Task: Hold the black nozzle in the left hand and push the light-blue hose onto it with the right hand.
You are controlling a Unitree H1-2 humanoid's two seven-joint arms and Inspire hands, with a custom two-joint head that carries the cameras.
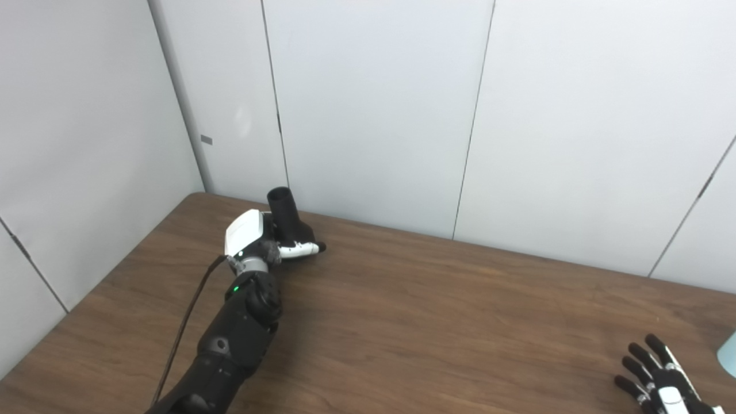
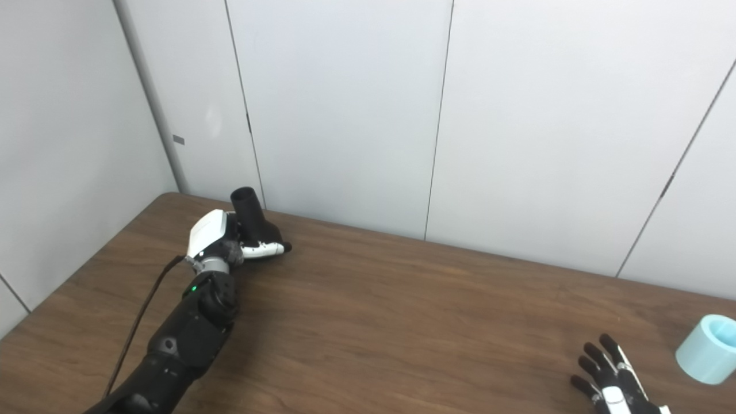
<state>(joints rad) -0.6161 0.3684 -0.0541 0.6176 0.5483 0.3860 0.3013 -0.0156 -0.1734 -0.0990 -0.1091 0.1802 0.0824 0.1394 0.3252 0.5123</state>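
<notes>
Gripping black nozzle (image 2: 248,214) in left hand (image 2: 230,240), round mouth up

The wooden table (image 2: 402,322) carries a light-blue hose (image 2: 708,348).

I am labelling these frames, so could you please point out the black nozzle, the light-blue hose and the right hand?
black nozzle (image 1: 283,208): left eye view, upper tube.
light-blue hose (image 2: 706,349): right eye view, outer wall.
right hand (image 2: 610,374): right eye view, back of hand.

right hand (image 2: 612,379): wrist and arm cut off below | light-blue hose (image 2: 710,348): just beyond the hand's outer side, clipped by the frame edge, length unseen | black nozzle (image 1: 286,215): lower part hidden inside left hand (image 1: 261,238).
</notes>
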